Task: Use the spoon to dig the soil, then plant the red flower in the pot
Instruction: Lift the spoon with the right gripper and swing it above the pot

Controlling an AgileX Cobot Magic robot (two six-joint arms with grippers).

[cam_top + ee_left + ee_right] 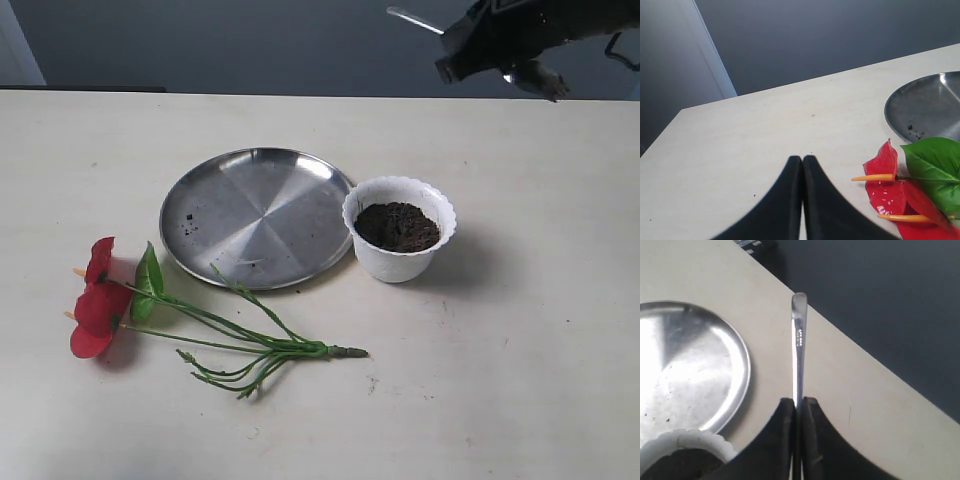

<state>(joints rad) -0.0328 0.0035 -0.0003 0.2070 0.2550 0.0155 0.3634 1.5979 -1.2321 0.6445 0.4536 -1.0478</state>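
Inside, pot (399, 243) holds soil (397, 226), steel plate (258, 217) bare save crumbs

The soil (397, 226) fills the pot (399, 262), just right of the plate (258, 216); the red flower (100, 300) lies in front.

Looked like a bare lab or test room to me, not anybody's home. There was just a plain pale counter (520, 380) with a flat dark grey wall (250, 45) right behind it and a light panel (710, 55) at the wall's end. Nothing homey on that wall.
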